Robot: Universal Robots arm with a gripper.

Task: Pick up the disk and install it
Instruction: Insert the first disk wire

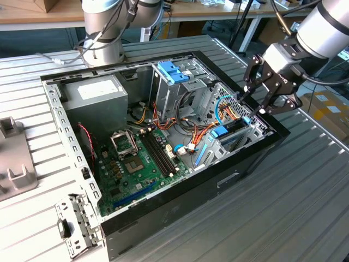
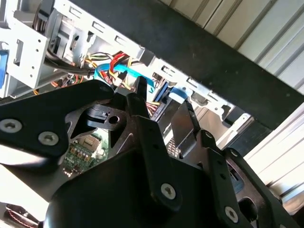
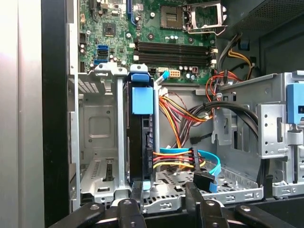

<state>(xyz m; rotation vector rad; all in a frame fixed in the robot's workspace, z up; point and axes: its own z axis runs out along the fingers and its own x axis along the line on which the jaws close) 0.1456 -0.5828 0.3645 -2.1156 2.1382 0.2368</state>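
Observation:
The disk (image 1: 222, 131) stands on edge in the metal drive cage (image 1: 240, 117) at the end of the open computer case on the exterior view's right. In the first wrist view the disk (image 3: 144, 137) shows its dark body and a bright blue tab on its end. Orange and blue cables (image 3: 183, 161) run to its side. My gripper (image 1: 252, 105) hovers just above the cage and the disk, apart from both. The gripper (image 3: 164, 186) is open, its two black fingers (image 3: 137, 190) spread with nothing between them. In the second wrist view the gripper (image 2: 161, 95) hangs over the case's black edge.
The case (image 1: 180, 196) lies on a slatted metal table (image 1: 283, 207). Inside are a green motherboard (image 1: 142, 158), a grey power-supply box (image 1: 98, 95) and a pale blue bracket (image 1: 172, 71) on the far bay. Loose metal parts (image 1: 73, 221) lie at the exterior view's left.

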